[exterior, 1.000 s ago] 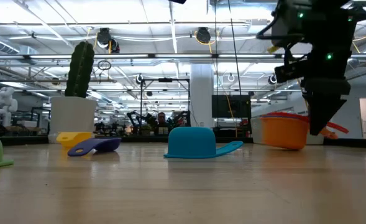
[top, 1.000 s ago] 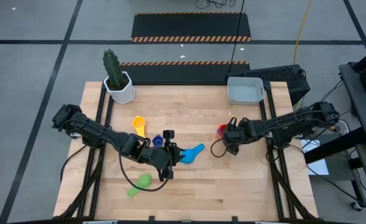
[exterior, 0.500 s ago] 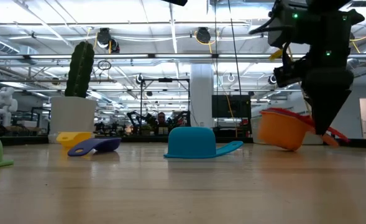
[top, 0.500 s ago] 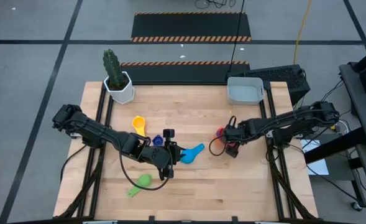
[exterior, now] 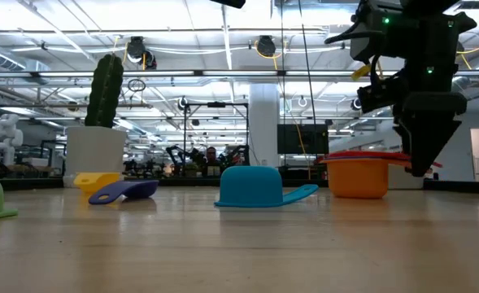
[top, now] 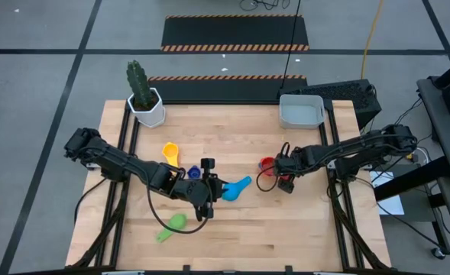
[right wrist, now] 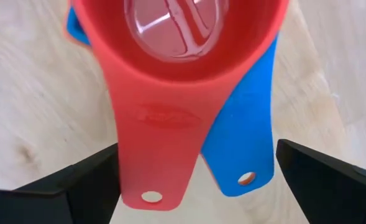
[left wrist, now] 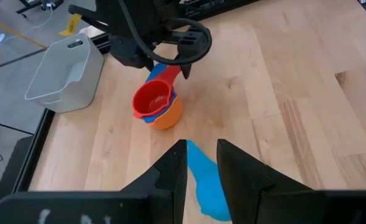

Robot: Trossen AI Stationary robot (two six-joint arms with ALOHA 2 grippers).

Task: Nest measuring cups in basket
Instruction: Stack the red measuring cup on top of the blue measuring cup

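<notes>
right gripper (top: 281,169) spread open around the handles of the nested red cup (left wrist: 152,99), blue and orange stack; left gripper (left wrist: 201,163) mostly closed over a light blue cup (top: 235,188).

From above, the wooden surface (top: 232,237) carries a cactus pot (top: 147,107) at the far left corner and a grey basket (top: 301,111) at the far right. The left gripper (top: 207,186) sits mid-surface, just beside a light blue cup (top: 236,188), with a yellow cup (top: 170,153) and a dark blue cup (top: 194,173) near it. A green cup (top: 173,225) lies nearer the front. The right gripper (top: 280,169) is at a red cup (top: 267,164).
</notes>
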